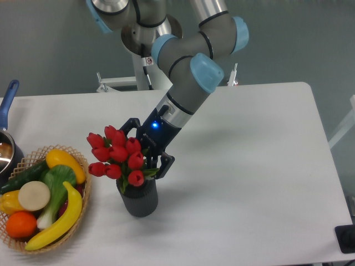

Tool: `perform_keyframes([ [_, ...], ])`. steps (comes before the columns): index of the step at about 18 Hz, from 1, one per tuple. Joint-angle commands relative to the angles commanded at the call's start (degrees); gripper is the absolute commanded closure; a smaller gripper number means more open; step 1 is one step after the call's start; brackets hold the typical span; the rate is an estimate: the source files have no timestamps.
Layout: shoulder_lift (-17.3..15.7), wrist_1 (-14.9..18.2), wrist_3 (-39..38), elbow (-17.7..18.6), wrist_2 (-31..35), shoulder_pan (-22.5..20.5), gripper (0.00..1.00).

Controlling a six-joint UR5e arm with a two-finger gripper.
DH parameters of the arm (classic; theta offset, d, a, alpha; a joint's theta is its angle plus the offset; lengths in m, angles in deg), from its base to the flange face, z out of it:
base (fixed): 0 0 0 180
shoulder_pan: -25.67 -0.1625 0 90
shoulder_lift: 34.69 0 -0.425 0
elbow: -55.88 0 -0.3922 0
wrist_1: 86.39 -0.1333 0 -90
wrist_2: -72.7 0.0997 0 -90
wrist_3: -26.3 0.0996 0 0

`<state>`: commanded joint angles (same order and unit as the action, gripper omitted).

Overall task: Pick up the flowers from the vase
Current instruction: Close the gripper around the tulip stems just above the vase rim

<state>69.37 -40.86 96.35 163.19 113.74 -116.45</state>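
The flowers (115, 153), a bunch of red tulip buds with green leaves, stand in the vase (140, 200), a small dark ribbed pot left of the table's middle. My gripper (145, 148) comes in from the right at bud height, tilted down to the left. It is open, with one finger (129, 123) behind the top of the bunch and the other finger (164, 164) at its right side just above the vase rim. The right-hand buds sit between the fingers. I cannot tell whether the fingers touch them.
A wicker basket (84, 173) with banana, cucumber, orange and other produce sits just left of the vase. A pot with a blue handle (8, 101) is at the far left edge. The arm's base column (143, 71) stands behind the table.
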Motion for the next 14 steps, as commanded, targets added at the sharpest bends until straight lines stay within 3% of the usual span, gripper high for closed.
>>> perform_keyframes([
  [4,0.0,-0.1,0.1,0.0,0.0,0.0,0.03],
  [8,-0.2,0.0,0.1,-0.1,-0.1,0.0,0.35],
  [11,-0.2,-0.1,0.0,-0.1,-0.2,0.0,0.52],
  [12,-0.3,0.0,-0.2,-0.1,-0.2,0.0,0.57],
  [14,-0.3,0.0,-0.2,-0.1,-0.4,0.0,0.57],
])
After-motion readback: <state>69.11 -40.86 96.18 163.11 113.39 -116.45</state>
